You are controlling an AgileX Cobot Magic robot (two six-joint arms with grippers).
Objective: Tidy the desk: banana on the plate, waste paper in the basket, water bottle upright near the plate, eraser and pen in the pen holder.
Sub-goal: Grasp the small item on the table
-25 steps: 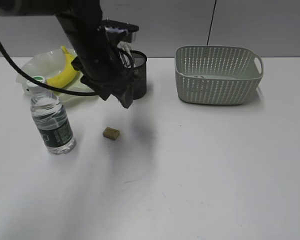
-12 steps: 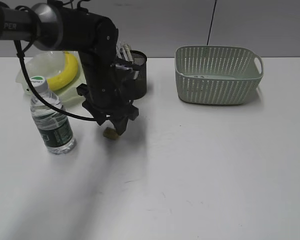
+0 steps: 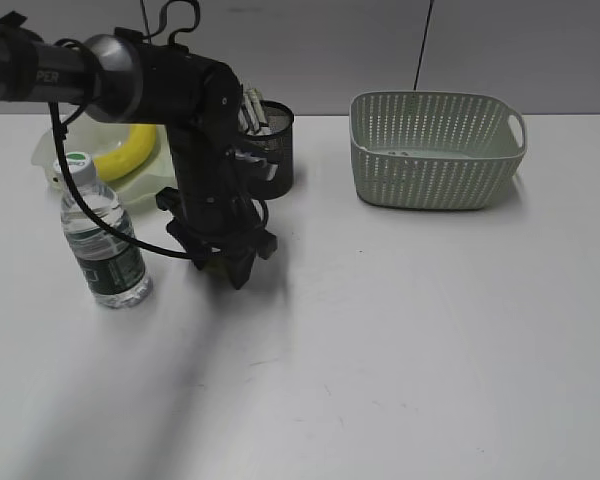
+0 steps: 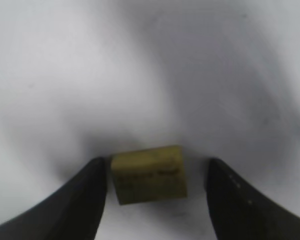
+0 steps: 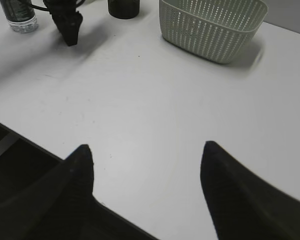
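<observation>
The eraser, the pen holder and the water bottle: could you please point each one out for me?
eraser (image 4: 149,173), left wrist view, on its top face.
pen holder (image 3: 279,150), exterior view, on its mesh wall.
water bottle (image 3: 108,258), exterior view, on its dark green label.

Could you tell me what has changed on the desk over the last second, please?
The left gripper has swung down from beside the pen holder to the desk and now straddles the eraser, jaws open on either side, nothing gripped yet. In the exterior view the arm now hides the eraser. The banana in the plate, the upright water bottle and the basket have not moved.
</observation>
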